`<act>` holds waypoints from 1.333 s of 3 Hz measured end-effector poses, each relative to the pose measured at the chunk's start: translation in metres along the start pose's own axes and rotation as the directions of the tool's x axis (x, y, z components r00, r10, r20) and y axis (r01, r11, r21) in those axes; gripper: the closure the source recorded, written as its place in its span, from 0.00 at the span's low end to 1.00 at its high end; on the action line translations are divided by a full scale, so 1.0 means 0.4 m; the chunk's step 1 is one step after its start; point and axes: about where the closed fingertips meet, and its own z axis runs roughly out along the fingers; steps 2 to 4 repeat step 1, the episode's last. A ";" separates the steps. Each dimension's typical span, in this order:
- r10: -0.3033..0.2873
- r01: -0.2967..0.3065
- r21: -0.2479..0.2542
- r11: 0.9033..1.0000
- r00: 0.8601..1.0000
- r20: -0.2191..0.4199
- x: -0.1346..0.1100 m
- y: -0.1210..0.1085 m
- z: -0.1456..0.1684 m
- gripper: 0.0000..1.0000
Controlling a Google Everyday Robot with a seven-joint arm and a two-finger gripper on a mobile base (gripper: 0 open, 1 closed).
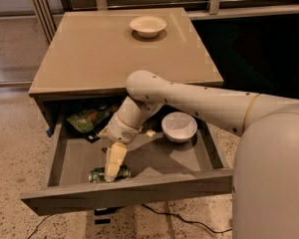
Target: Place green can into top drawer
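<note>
The green can point(97, 175) lies on its side on the floor of the open top drawer point(129, 193), close behind the front panel and left of the middle. My gripper point(113, 166) hangs from the pale arm and points down into the drawer. Its tip is right over the can and covers the can's middle. The arm reaches in from the right, across the cabinet's front edge.
A flat green snack bag point(87, 118) lies at the drawer's back left. A white bowl point(179, 127) sits at the drawer's back right, with a small pale scrap point(150, 132) beside it. Another bowl point(148, 26) stands on the tan cabinet top point(104, 59). A cable point(189, 223) runs over the floor.
</note>
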 end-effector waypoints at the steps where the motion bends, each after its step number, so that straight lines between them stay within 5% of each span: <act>1: 0.000 0.000 0.000 1.000 1.000 0.000 0.000 0.000 0.000 0.00; 4: 0.000 0.000 0.000 1.000 1.000 0.000 0.000 0.000 0.000 0.00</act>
